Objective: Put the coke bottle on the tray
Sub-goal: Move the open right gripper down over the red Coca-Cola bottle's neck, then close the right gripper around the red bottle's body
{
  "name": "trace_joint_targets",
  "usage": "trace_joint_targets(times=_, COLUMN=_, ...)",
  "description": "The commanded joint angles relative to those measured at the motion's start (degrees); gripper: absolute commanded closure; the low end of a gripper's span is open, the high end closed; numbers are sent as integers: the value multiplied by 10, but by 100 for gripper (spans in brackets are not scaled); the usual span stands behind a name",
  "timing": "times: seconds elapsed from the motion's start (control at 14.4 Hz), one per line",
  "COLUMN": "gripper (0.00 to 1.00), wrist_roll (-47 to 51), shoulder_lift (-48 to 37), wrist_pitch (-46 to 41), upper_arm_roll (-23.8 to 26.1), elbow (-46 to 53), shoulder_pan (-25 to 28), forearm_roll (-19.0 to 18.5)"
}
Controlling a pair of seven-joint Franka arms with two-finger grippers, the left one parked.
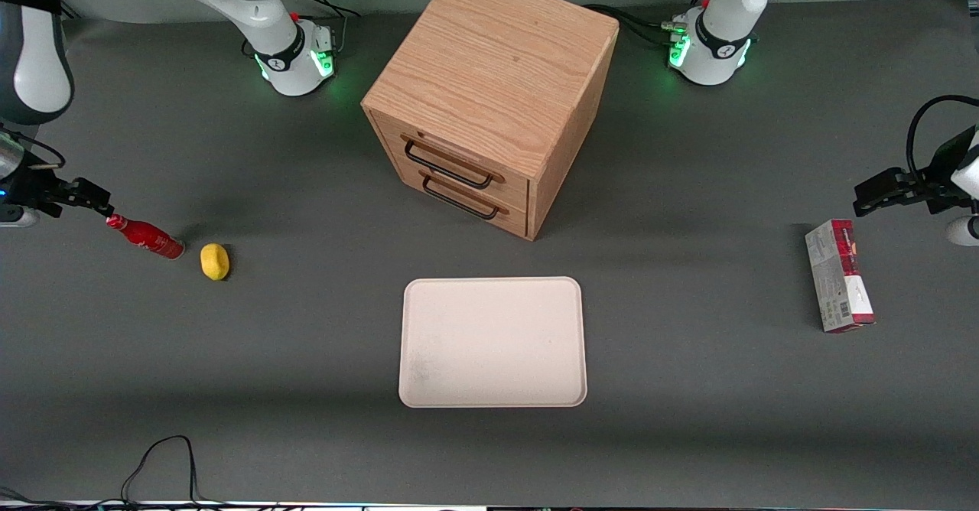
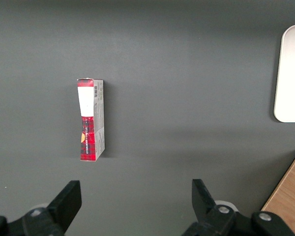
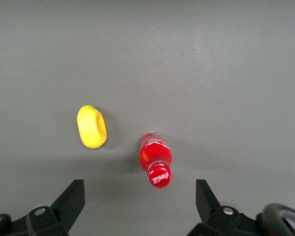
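The coke bottle (image 1: 147, 238), small and all red with a red cap, stands upright on the grey table toward the working arm's end. In the right wrist view I look down on the coke bottle (image 3: 156, 160) with its cap facing me. My gripper (image 1: 93, 199) hangs above the table close to the bottle's cap. It is open, and in the right wrist view nothing sits between the spread fingers of the gripper (image 3: 137, 199). The cream tray (image 1: 493, 343) lies flat at the table's middle, nearer the front camera than the bottle, with nothing on it.
A small yellow lemon-shaped object (image 1: 215, 261) lies beside the bottle, also seen as the yellow object (image 3: 92, 126). A wooden two-drawer cabinet (image 1: 489, 98) stands farther from the camera than the tray. A red-and-white carton box (image 1: 839, 275) lies toward the parked arm's end.
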Motion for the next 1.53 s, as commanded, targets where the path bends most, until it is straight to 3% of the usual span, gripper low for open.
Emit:
trace_joint_targets(times=0.0, gripper=0, wrist_roll=-50, shoulder_lift=31, wrist_pitch=41, upper_arm_roll=1, elbow=-9, shoulder_pan=-16, forearm_roll=56)
trace_joint_targets(times=0.14, gripper=0, wrist_roll=-115, shoulder_lift=55, wrist_pitch=51, upper_arm_roll=-2, elbow=-10, shoulder_pan=-30, forearm_roll=119)
trace_joint_targets(times=0.21, gripper=0, wrist_roll=-125, shoulder_lift=63, wrist_pitch=62, upper_arm_roll=-4, elbow=-13, shoulder_pan=-31, forearm_roll=127)
trace_joint_targets(times=0.63, gripper=0, wrist_roll=-129, shoulder_lift=95, wrist_pitch=149, upper_arm_roll=-4, elbow=-59, shoulder_pan=-37, forearm_roll=127)
trace_joint_targets(times=0.97, gripper=2, wrist_roll=-132, shoulder_lift=98, wrist_pitch=144, upper_arm_roll=-5, elbow=-66, shoulder_pan=-37, forearm_roll=122)
trace_joint_targets(times=1.11, gripper=8, wrist_roll=-131, shoulder_lift=97, wrist_pitch=143, upper_arm_roll=-4, elbow=-66, shoulder_pan=-37, forearm_roll=121)
trace_joint_targets(times=1.18, gripper=18, wrist_roll=-131, shoulder_lift=97, wrist_pitch=143, upper_arm_roll=-4, elbow=-65, shoulder_pan=-37, forearm_roll=121)
trace_joint_targets(times=1.25, gripper=37, wrist_roll=-130, shoulder_lift=97, wrist_pitch=143, upper_arm_roll=-4, elbow=-65, shoulder_pan=-37, forearm_roll=121)
trace_joint_targets(times=1.39, gripper=88, wrist_roll=-128, shoulder_lift=96, wrist_pitch=142, upper_arm_roll=-4, elbow=-64, shoulder_pan=-37, forearm_roll=121)
trace_joint_targets(times=1.46, gripper=100, wrist_roll=-127, shoulder_lift=95, wrist_pitch=142, upper_arm_roll=-4, elbow=-63, shoulder_pan=-37, forearm_roll=121)
